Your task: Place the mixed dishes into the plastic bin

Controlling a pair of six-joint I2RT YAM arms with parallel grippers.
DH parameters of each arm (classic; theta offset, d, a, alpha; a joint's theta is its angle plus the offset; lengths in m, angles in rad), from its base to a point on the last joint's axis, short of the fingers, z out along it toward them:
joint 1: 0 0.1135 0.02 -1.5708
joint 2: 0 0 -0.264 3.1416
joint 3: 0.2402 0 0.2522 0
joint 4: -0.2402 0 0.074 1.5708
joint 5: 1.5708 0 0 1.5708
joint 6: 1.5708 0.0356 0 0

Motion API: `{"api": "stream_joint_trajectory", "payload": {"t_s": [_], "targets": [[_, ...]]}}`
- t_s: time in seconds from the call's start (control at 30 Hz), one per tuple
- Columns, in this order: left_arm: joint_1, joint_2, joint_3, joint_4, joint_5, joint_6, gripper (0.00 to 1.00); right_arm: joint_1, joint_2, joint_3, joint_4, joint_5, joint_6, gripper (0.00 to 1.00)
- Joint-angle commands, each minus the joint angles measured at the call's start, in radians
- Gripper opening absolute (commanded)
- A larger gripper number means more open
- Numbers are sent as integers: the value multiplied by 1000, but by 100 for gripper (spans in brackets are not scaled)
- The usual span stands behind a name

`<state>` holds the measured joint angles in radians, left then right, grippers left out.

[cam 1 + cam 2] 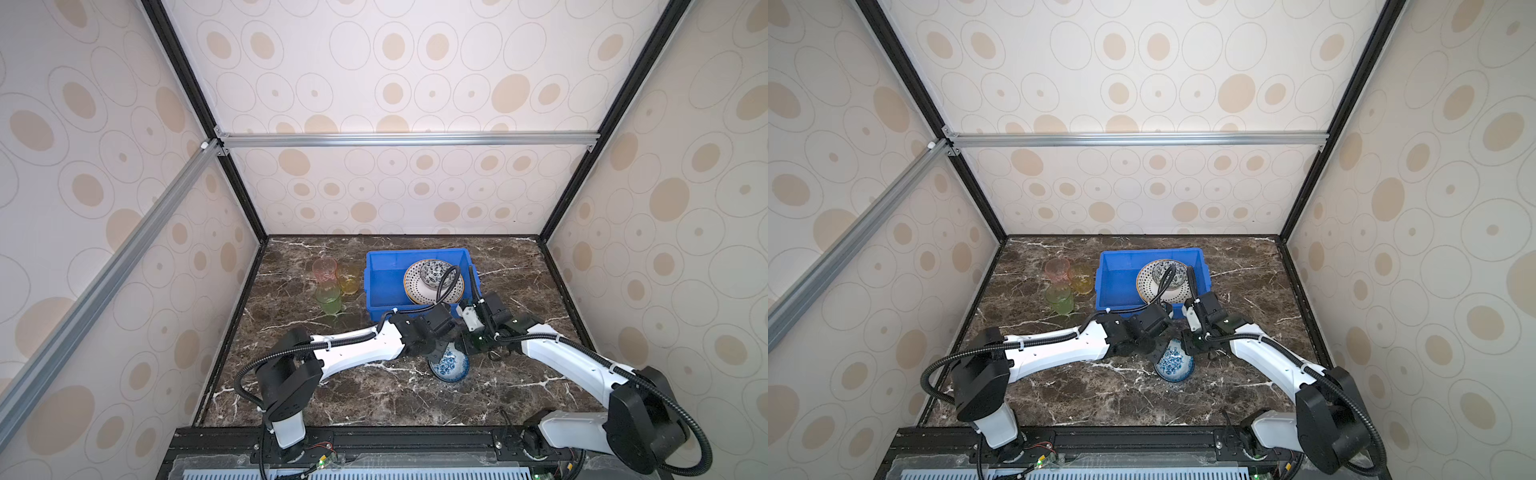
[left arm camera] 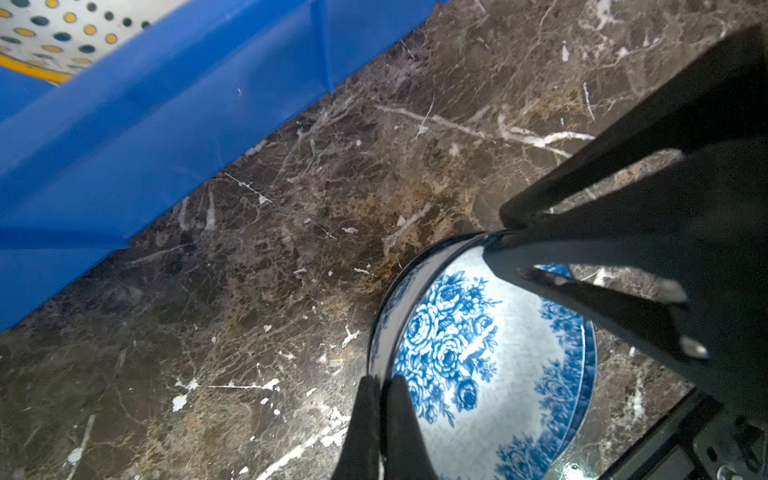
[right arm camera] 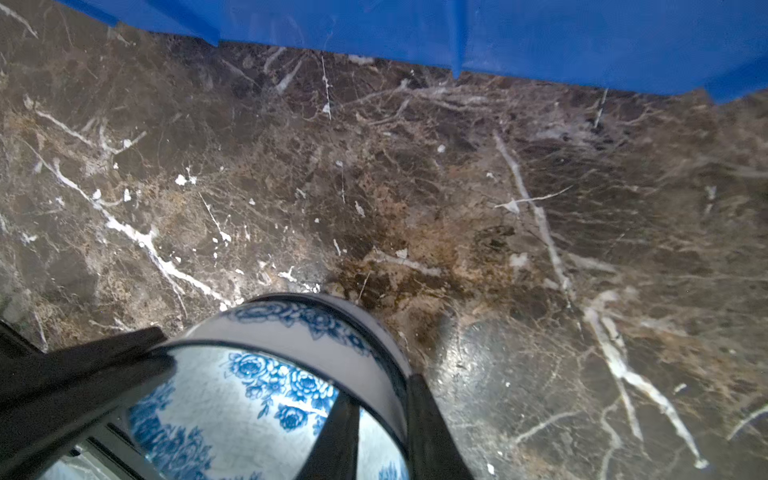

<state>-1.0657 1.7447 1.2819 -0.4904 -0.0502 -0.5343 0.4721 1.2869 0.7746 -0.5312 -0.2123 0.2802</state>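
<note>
The plastic bin (image 1: 384, 282), a bright blue rectangular tray with a lipped rim and ribbed outer walls, sits on the dark brown, white-veined marble desk (image 1: 374, 395). Inside it, toward its right end, lies a round dotted plate (image 1: 415, 286) with a yellow rim, and a small black-white floral bowl (image 1: 432, 274) rests on that plate.

Just in front of the bin's near right corner, outside it, is the blue-white bowl (image 1: 451, 365), glazed ceramic with rose sprays on a pale inside and a thin dark rim. The left gripper (image 2: 381, 380) is clamped on that rim, one black finger inside the wall and one outside. The right gripper (image 3: 381, 386) straddles the rim at another spot (whether its fingers actually press the wall I cannot tell).

Left of the bin, clustered together on the desk, stand three translucent ribbed tumblers: pink (image 1: 325, 269) farthest back, amber (image 1: 349, 279) nearest the bin wall, green (image 1: 329, 299) in front.
</note>
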Motion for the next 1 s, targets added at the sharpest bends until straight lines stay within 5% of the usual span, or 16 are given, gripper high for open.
{"api": "stream_joint_trajectory", "payload": {"t_s": [0.0,0.2,0.53,0.97], "targets": [[-3,-9,34,25,13,-21,0,8,13,-12,6,20,-3,21],[-3,-18,21,47,29,-26,0,23,22,-11,3,43,-7,18],[-3,-23,17,63,39,-30,0,39,16,-3,-25,88,-16,0],[-2,-39,11,67,26,-52,0,39,-31,18,-56,81,-13,0]]}}
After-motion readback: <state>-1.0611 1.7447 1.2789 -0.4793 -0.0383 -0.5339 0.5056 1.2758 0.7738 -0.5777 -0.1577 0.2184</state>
